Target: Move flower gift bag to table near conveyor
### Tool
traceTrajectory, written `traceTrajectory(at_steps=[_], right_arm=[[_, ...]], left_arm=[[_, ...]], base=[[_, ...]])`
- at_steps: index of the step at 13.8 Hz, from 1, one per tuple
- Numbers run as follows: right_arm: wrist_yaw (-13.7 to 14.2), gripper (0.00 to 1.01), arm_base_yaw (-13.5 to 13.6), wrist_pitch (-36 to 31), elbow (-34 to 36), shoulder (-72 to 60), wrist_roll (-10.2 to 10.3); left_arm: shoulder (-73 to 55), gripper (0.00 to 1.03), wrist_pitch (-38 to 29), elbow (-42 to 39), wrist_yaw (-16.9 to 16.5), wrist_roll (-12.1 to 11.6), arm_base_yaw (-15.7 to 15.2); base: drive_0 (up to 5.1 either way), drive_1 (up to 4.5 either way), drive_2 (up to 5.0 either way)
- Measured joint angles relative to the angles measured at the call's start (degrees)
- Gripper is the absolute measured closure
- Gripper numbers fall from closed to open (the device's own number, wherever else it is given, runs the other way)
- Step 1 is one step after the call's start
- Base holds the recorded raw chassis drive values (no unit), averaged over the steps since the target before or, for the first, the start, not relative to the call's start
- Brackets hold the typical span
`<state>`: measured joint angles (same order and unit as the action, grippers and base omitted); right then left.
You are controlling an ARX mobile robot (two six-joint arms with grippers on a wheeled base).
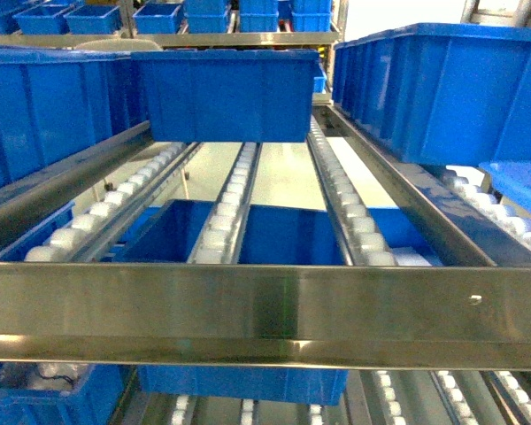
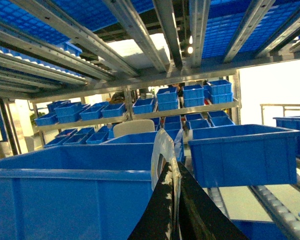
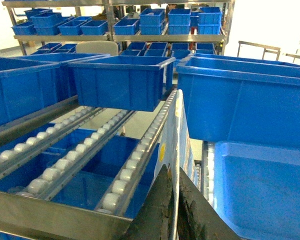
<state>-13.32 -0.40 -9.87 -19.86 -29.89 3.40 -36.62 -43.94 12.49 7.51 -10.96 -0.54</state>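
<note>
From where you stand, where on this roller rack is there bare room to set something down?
The open stretch is the middle lane of roller tracks, between the centre blue bin up the slope and the front steel rail. Left and right lanes are crowded by the left bin and the right bin.

Conveyor (image 1: 248,310): shiny silver-grey steel frame, rows of small white rollers (image 1: 226,217).
Plastic bins (image 1: 226,93): bright blue, plain, no pattern.
More bins on far shelves (image 3: 155,17): same blue.
Bins overhead in left wrist view (image 2: 20,20): blue bottoms with small square grid.
Left gripper (image 2: 177,210), right gripper (image 3: 172,212): black, speckled with pale scuffs.
</note>
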Motion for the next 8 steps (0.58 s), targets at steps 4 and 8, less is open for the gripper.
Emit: traceTrajectory(at_steps=[4, 8], right_arm=[[0.0, 0.98, 0.0, -0.1, 0.0, 0.0, 0.0], [0.0, 0.98, 0.0, 0.0, 0.0, 0.0, 0.0]], left_arm=[[0.0, 1.01, 0.0, 0.0, 0.0, 0.0, 0.0], [0.0, 1.01, 0.0, 0.0, 0.0, 0.0, 0.0]], base=[[-4.9, 2.46, 2.5], [-4.9, 2.46, 2.5]])
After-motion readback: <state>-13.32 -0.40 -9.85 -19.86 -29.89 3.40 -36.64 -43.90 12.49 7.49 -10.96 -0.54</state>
